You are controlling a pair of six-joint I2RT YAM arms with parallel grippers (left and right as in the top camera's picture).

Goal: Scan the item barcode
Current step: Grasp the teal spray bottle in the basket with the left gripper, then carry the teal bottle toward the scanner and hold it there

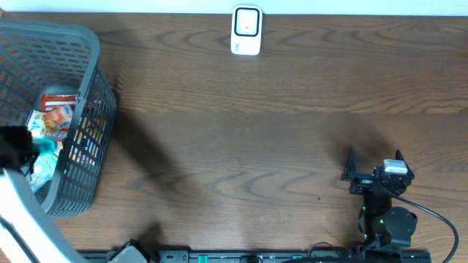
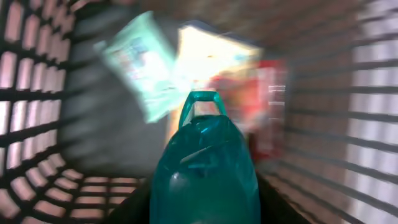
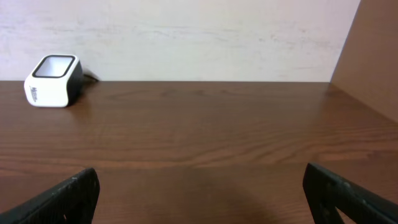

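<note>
A glossy teal item [image 2: 205,168] with a looped top stands upright between the left fingers [image 2: 138,208]. The white scanner [image 3: 54,81] sits far ahead-left of the right fingers [image 3: 68,199].

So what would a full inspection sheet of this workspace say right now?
Surface: dark wood-grain table.
Job's things: white barcode scanner at the far edge; grey basket on the left with snack packets and a teal item inside.
Clutter: nothing seen.
Grippers: left gripper is down in the basket and seems closed on the teal item, though its view is blurred; right gripper is open, well above the table, holding nothing.
Cables: black cable looping beside the right arm.
Surroundings: pale wall behind the table.
</note>
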